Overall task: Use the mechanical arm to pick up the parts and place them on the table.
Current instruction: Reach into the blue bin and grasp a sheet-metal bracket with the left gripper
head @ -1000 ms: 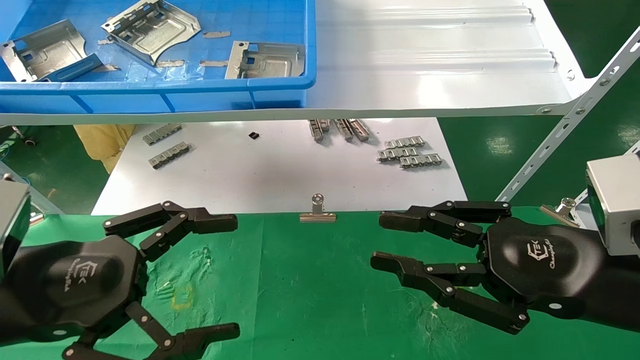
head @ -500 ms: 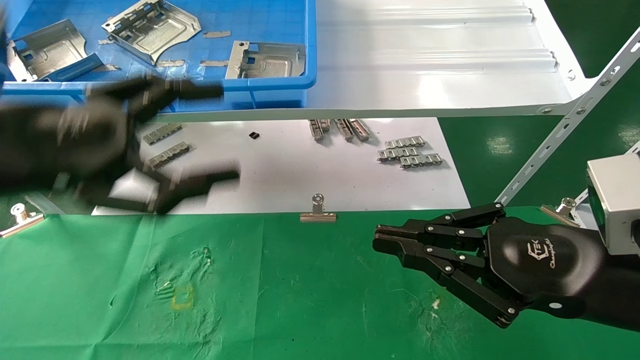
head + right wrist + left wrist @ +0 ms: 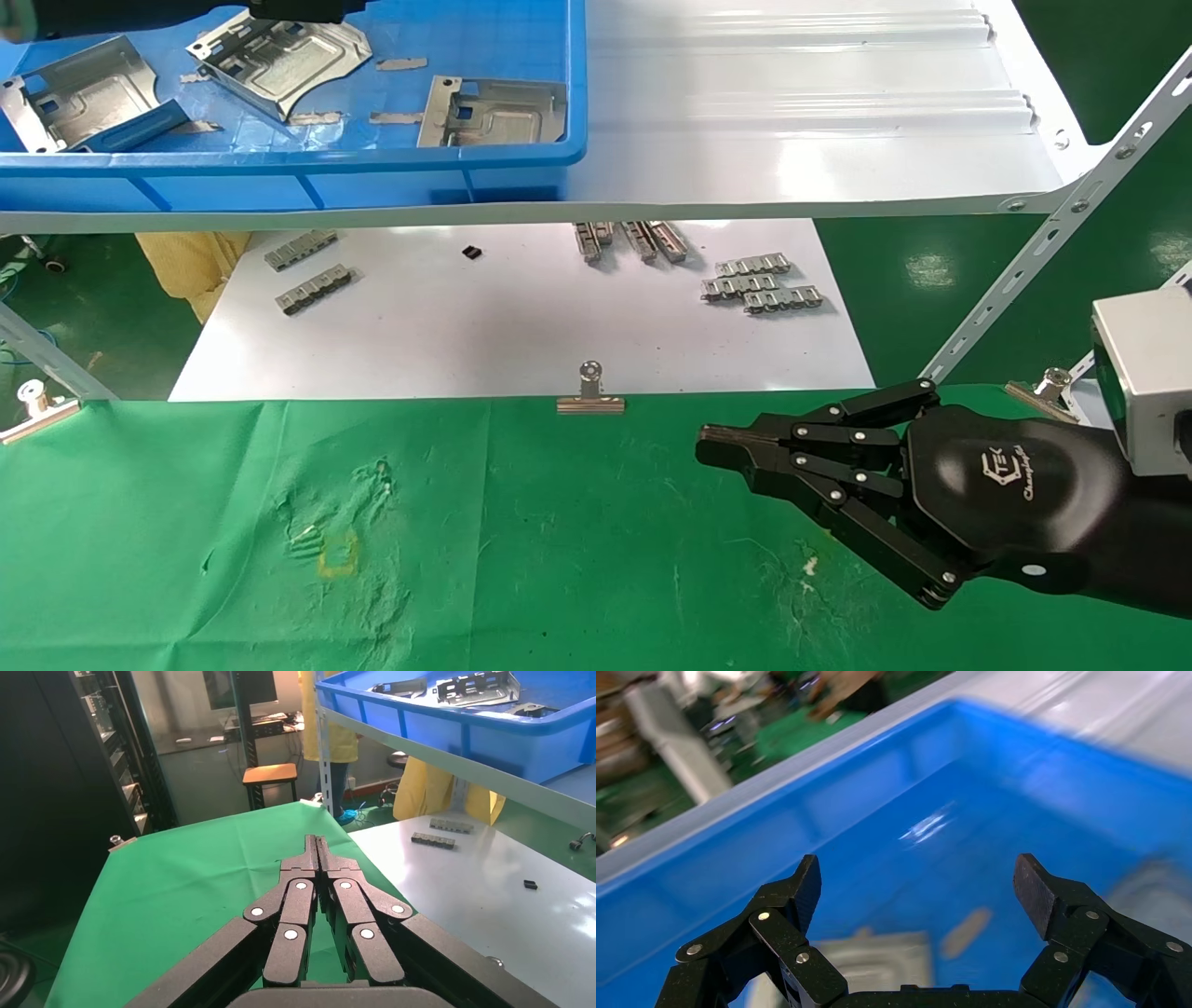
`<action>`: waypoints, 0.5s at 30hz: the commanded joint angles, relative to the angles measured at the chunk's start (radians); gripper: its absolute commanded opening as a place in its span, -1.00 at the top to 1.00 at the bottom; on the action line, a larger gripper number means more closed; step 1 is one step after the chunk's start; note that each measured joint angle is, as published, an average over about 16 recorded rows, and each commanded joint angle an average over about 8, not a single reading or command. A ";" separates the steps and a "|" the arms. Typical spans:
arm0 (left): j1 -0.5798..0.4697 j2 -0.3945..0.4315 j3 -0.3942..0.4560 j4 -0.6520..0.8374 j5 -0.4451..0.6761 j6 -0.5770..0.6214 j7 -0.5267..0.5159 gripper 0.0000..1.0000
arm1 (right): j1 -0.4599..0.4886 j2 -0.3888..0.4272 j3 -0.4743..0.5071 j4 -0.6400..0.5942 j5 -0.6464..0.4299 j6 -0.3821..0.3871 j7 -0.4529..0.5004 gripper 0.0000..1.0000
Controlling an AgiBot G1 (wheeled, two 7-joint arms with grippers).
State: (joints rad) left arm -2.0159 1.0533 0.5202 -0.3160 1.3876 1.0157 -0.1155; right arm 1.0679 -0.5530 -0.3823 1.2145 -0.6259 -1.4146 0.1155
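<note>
Three silvery stamped parts lie in the blue bin (image 3: 279, 168) on the shelf: one at the left (image 3: 79, 93), one in the middle (image 3: 284, 56), one at the right (image 3: 498, 112). My left gripper (image 3: 279, 9) shows only at the head view's top edge, over the bin. In the left wrist view it (image 3: 923, 881) is open and empty above the bin floor, with a blurred part (image 3: 877, 959) below it. My right gripper (image 3: 717, 447) is shut and empty, high over the green table (image 3: 559, 559); it also shows in the right wrist view (image 3: 316, 843).
The white ribbed shelf (image 3: 792, 112) carries the bin. Below it a white board (image 3: 521, 326) holds small linked strips (image 3: 764, 284). A binder clip (image 3: 590, 391) grips the cloth's far edge. A slanted perforated bracket (image 3: 1052, 233) stands at the right.
My left gripper has risen from the green cloth up over the blue bin, staying open. My right gripper has closed its fingers and stayed in place.
</note>
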 commanded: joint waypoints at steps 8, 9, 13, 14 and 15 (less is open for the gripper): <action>-0.080 0.064 0.044 0.199 0.089 -0.146 0.067 1.00 | 0.000 0.000 0.000 0.000 0.000 0.000 0.000 -1.00; -0.083 0.064 0.045 0.210 0.091 -0.154 0.072 1.00 | 0.000 0.000 0.000 0.000 0.000 0.000 0.000 -1.00; -0.090 0.067 0.048 0.250 0.097 -0.186 0.081 1.00 | 0.000 0.000 0.000 0.000 0.000 0.000 0.000 -1.00; -0.091 0.068 0.049 0.259 0.098 -0.193 0.082 1.00 | 0.000 0.000 0.000 0.000 0.000 0.000 0.000 -1.00; -0.092 0.069 0.049 0.266 0.099 -0.197 0.082 1.00 | 0.000 0.000 0.000 0.000 0.000 0.000 0.000 -1.00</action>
State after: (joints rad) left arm -2.1062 1.1222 0.5682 -0.0556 1.4846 0.8285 -0.0377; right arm 1.0679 -0.5530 -0.3823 1.2145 -0.6259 -1.4146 0.1155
